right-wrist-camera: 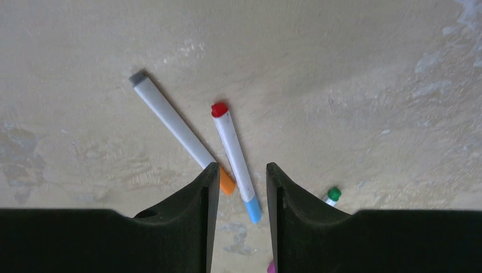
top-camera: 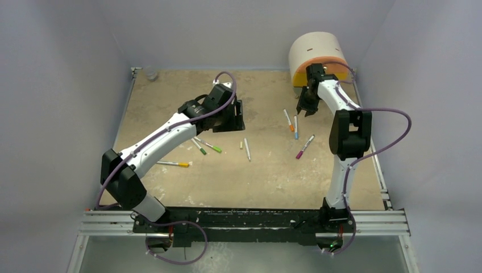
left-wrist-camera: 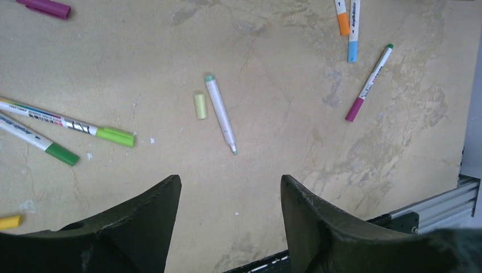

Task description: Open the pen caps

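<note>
Several white-barrelled pens lie on the tan table. My right gripper [top-camera: 307, 109] is open and hovers over a pen with a blue cap [right-wrist-camera: 253, 209] and a pen with an orange cap [right-wrist-camera: 227, 183]; the blue-capped one lies in line with the gap of the right gripper [right-wrist-camera: 239, 170]. My left gripper [top-camera: 234, 118] is open and empty above the table; in the left wrist view the left gripper [left-wrist-camera: 230, 187] faces an uncapped pen [left-wrist-camera: 220, 112] with a loose pale yellow cap [left-wrist-camera: 200, 106] beside it. Two green-capped pens [left-wrist-camera: 116, 136] lie to the left. A magenta-capped pen [top-camera: 304, 147] lies apart.
A round cream-and-orange drawer unit [top-camera: 316, 54] stands at the back right, just behind my right arm. A yellow-capped pen [top-camera: 174, 164] lies near the left arm. A small clear object [top-camera: 150, 74] sits in the back left corner. Grey walls enclose the table.
</note>
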Robot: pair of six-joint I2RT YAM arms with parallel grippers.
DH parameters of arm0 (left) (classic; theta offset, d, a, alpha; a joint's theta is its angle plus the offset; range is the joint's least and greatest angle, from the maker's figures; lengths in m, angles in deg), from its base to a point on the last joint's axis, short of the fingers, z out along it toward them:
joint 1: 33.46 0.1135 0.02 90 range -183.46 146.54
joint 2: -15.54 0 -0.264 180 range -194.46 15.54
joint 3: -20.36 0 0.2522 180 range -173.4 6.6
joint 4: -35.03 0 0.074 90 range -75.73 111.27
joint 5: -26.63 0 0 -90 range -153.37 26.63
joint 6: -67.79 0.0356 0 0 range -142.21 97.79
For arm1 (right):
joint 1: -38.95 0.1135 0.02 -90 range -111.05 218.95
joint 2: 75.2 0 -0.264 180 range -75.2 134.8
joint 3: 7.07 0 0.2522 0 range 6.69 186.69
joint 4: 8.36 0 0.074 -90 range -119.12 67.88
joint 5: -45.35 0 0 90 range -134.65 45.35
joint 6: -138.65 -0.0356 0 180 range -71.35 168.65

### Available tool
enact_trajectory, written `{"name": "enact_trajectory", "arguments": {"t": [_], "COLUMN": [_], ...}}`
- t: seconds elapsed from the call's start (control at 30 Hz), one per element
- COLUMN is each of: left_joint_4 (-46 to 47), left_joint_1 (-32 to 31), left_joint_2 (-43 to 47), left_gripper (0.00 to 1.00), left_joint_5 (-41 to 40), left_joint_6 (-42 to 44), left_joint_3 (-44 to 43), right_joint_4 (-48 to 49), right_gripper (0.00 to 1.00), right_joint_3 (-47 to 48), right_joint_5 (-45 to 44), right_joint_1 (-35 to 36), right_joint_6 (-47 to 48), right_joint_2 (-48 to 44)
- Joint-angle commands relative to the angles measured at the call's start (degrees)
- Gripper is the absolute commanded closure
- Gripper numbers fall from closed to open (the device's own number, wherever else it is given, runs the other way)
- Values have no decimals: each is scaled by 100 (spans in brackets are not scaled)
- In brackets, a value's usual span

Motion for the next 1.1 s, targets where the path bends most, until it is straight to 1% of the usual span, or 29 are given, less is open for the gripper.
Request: {"name": "enact_trajectory", "arguments": {"t": [0.0,0.13,0.37,0.5,0.7,0.87,1.07], "left_joint_4": [-238,-244,-178,-174,-215,-242,-260], "left_joint_1": [41,41,41,41,41,42,37], "left_joint_2": [394,564,678,679,651,683,728], "left_gripper": [38,37,36,35,34,33,32], "left_joint_5": [108,47,64,120,178,184,192], "left_joint_6": [-159,-176,-212,-195,-134,-141,-192], "left_joint_3": [-123,49,263,267,234,246,266], "right_joint_4": [-432,-392,10,263,365,440,405], "right_gripper": [62,63,62,60,57,57,61], "right_joint_3": [807,826,-27,-358,-492,-593,-670], "right_joint_5": [-261,-279,-316,-274,-262,-292,-503], "right_joint_1": [-21,-18,68,174,297,419,471], "right_joint_6": [138,131,224,202,192,180,144], "right_joint_2": [240,316,-54,-267,-317,-329,-254]}}
